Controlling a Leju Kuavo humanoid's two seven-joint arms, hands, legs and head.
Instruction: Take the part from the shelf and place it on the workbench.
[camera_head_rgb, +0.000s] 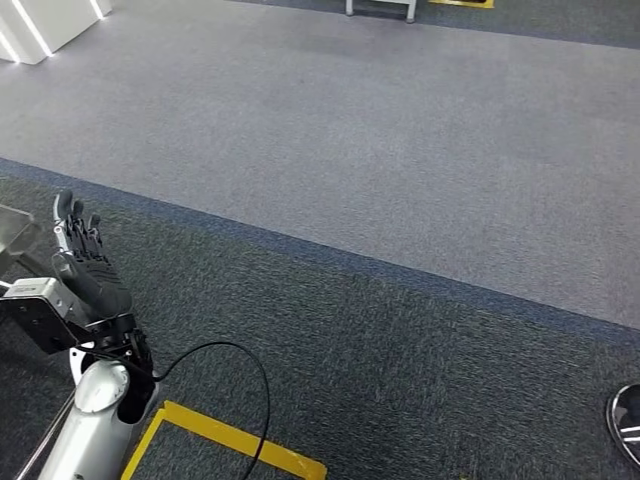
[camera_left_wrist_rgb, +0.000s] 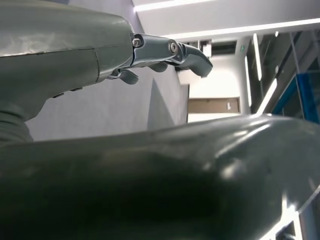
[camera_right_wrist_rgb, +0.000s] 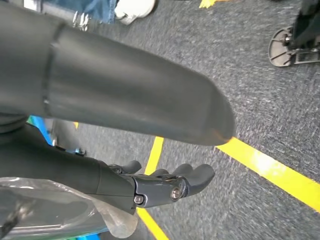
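Crossing carpet (camera_head_rgb: 392, 150), left hand (camera_head_rgb: 87, 265) raised with fingers (camera_head_rgb: 72, 215) apart, empty; right hand (camera_right_wrist_rgb: 124, 165) seemingly holding a bagged part (camera_right_wrist_rgb: 56, 210). Keep it level, steady.

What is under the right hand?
Dark carpet crossed by yellow tape. Crinkled clear plastic lies against the fingers of the right hand. What the plastic wraps, and whether the hand grips it, is hidden.

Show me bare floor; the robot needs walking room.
Bare: the light grey carpet before the white frame legs, and the dark carpet between the yellow tape and the round base. Crowded: lower left, around the left robot hand and black cable.
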